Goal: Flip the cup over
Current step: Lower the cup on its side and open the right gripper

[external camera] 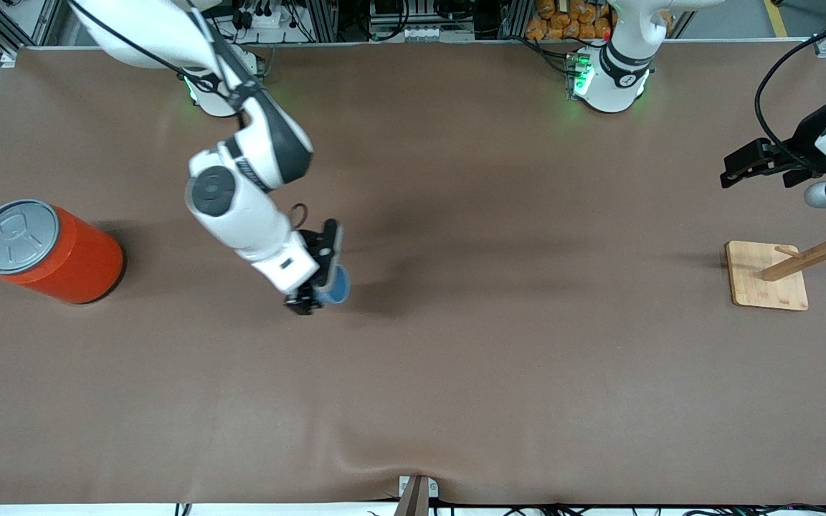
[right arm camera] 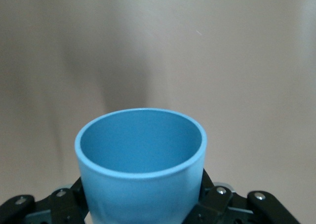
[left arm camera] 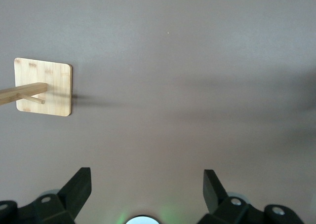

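Right gripper (external camera: 321,287), left of centre in the front view, is clamped on the cup (external camera: 336,285), light blue, held above the brown table (external camera: 456,373); in the right wrist view its open mouth (right arm camera: 140,142) faces toward the camera. Left gripper (external camera: 732,168) waits at the frame's right edge (fingers (left arm camera: 79,187) spread wide, holding nothing) above the wooden rack (external camera: 768,276). An orange can (external camera: 51,251) stands at far left.
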Robot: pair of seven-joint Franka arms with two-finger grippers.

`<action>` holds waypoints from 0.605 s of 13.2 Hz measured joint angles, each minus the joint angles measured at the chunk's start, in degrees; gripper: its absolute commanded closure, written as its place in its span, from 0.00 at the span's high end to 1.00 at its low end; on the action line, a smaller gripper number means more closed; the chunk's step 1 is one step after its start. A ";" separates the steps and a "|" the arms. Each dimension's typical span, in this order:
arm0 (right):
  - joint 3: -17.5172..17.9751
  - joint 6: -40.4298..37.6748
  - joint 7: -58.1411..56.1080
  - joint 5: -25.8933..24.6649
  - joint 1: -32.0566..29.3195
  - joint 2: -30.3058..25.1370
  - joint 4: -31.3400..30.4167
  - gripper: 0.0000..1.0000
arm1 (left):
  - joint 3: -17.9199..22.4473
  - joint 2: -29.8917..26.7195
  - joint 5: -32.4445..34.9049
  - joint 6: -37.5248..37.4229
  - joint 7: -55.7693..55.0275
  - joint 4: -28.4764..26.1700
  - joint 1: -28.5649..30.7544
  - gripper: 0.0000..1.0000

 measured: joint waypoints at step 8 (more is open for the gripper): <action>-3.40 6.98 4.29 -5.02 10.39 8.68 2.27 0.55 | 0.12 1.19 -1.99 -0.02 0.00 -0.02 0.23 1.00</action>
